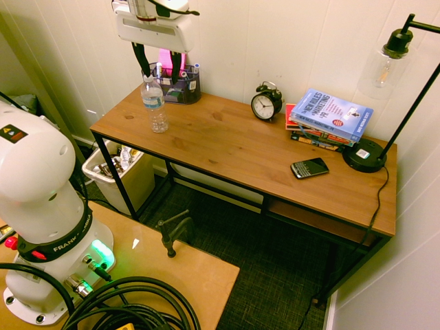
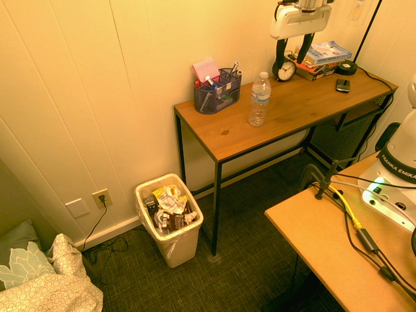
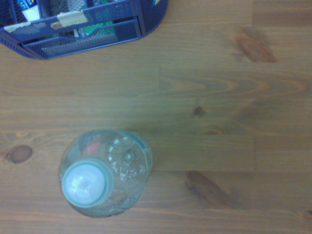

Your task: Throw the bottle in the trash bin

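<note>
Right, the gripper [image 1: 159,67] hangs in the air above the desk [image 1: 234,141], fingers spread apart and holding nothing. Just below and a touch off to one side of those dark fingers stands the bottle [image 1: 155,103], upright on the wood, white cap on, not touched by either finger. From the wrist view we look straight down on its cap and clear shoulders [image 3: 105,173], with bare wood grain all round it. Close behind the hand, against the wall, sits the dark mesh pen organiser [image 2: 217,90], pens and a pink pad poking up. Well away from the hand, along the desk, an alarm clock [image 1: 266,103], a stack of books [image 1: 326,118], a phone [image 1: 309,167] and a lamp base [image 1: 364,154]. And far below the hand, on the floor beside the desk leg, the trash bin [image 2: 179,246], cream-white, already stuffed with crumpled rubbish.
</note>
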### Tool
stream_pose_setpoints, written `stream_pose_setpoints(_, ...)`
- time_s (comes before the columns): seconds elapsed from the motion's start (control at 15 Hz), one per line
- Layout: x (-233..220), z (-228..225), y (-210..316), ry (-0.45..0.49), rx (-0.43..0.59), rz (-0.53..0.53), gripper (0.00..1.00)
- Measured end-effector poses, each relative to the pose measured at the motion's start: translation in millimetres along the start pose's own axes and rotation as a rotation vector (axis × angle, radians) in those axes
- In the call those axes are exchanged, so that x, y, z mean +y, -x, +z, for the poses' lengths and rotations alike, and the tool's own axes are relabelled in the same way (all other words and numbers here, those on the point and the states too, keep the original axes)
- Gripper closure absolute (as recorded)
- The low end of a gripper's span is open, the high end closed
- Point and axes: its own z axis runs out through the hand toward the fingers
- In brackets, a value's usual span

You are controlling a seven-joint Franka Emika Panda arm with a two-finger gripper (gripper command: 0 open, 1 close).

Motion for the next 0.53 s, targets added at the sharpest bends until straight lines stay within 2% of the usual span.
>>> stream_pose_setpoints(0.2,-1,1,1,-0.002,-0.008,-0.005,0.00)
stream_pose_setpoints(0.53,-24,4,30,0.013,-0.014,-0.094,0.00)
